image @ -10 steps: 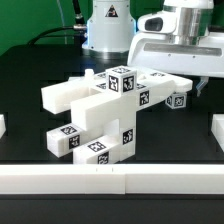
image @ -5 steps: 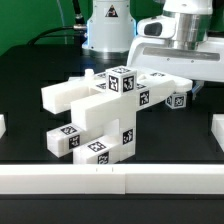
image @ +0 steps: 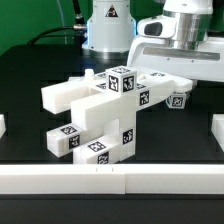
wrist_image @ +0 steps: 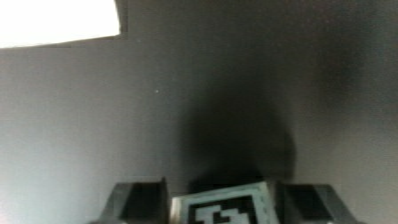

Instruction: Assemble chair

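The chair's glossy white tagged blocks stand joined as one blocky structure (image: 100, 115) in the middle of the black table. At the exterior view's right my gripper (image: 183, 92) reaches down over a small white tagged piece (image: 178, 99) that lies beside the structure's far right end. In the wrist view that tagged piece (wrist_image: 226, 208) sits tight between my two dark fingers (wrist_image: 139, 200), which are shut on it. The piece's underside is hidden.
White rails (image: 110, 180) run along the table's front edge. White blocks stand at the left edge (image: 3, 126) and right edge (image: 218, 128). The robot's base (image: 108, 25) stands at the back. A bright white patch (wrist_image: 54, 20) shows in the wrist view; I cannot tell what it is.
My hand has shifted a little down over the small tagged piece. The piece has turned a little, and the chair structure has not moved.
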`<state>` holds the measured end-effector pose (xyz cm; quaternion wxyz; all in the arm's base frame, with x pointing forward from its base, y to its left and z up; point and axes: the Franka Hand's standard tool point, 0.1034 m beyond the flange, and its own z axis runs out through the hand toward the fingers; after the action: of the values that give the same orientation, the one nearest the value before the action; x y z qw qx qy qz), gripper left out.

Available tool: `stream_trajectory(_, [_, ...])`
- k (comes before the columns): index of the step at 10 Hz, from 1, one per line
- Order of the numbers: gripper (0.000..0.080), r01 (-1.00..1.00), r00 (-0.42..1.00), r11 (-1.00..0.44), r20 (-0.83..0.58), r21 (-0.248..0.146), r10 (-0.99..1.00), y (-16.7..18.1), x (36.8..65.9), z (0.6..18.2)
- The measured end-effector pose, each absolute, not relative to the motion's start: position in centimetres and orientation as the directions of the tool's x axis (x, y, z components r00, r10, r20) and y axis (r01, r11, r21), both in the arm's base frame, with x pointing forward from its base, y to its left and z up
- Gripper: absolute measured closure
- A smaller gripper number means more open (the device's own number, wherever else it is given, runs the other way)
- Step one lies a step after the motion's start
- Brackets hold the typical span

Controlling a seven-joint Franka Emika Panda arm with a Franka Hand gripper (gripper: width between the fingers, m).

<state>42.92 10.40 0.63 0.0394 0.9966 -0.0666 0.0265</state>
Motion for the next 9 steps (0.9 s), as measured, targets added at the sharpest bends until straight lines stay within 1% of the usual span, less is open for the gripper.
stream_trajectory(2, [0.0512,-0.135,0.990,-0.988,0.060,0.073,-0.130,10.4,43.0,0.8])
stream_trajectory(3, [0.0512,-0.137,0.989,-0.988,0.063,0.067,-0.133,10.5,43.1,1.3])
stream_trajectory(5, [0.0512,-0.144,0.988,-0.989,0.060,0.039,-0.141,11.1,43.1,3.4])
stream_trajectory(6, [0.0512,-0.154,0.987,-0.988,0.040,0.020,-0.153,11.4,43.2,5.2])
stream_trajectory(7, [0.0512,-0.165,0.985,-0.986,0.038,-0.016,-0.166,11.3,43.5,8.2])
stream_trajectory(8, [0.0512,-0.157,0.987,-0.987,0.039,-0.041,-0.159,10.3,44.1,10.4])
stream_trajectory(9, [0.0512,-0.151,0.987,-0.987,0.041,-0.057,-0.153,9.1,44.6,11.8])
